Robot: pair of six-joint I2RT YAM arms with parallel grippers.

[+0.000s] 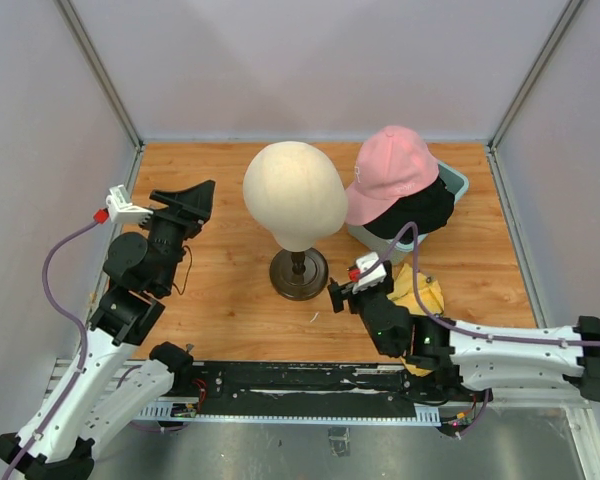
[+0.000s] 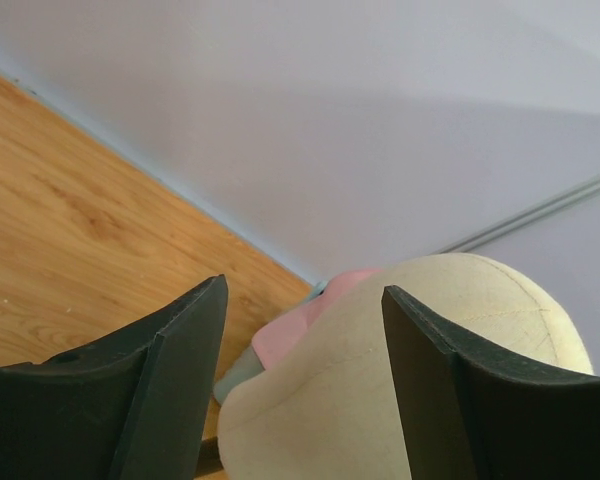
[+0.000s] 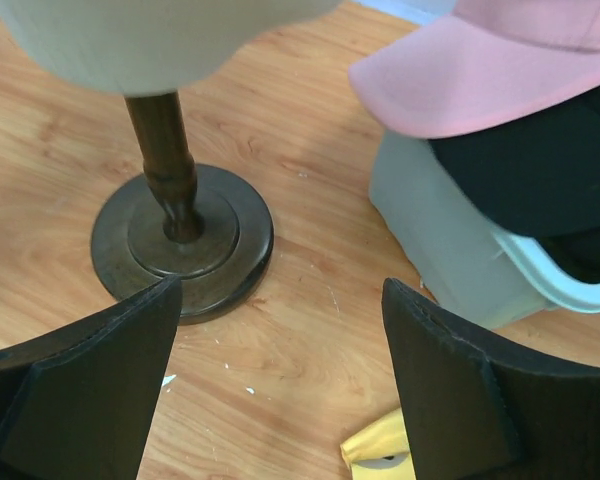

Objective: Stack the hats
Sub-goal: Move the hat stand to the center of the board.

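Sitting at the table's far right, the pink hat (image 1: 395, 170) tops the pile, and you can see its brim pointing left toward the middle. Under it lies a black hat (image 3: 540, 170), dark fabric bulging out below the pink crown. Both rest in a pale grey-blue bin (image 3: 430, 230), with the black one spilling over its rim. Whether more hats lie beneath, you cannot tell.

Just left of the bin stands the cream mannequin head (image 1: 293, 195) on its dark turned stand (image 3: 180, 240), its round base flat on the wooden table (image 1: 210, 300). A yellow cloth (image 1: 420, 295) lies crumpled in front of the bin, partly under your right arm.

Your right gripper (image 3: 280, 290) is well above the wood, between the stand's base and the bin, its jaws spread wide and holding nothing. Your left gripper (image 2: 305, 300) is raised at the left side of the table and aimed at the mannequin head, apart from it, jaws likewise spread and empty.
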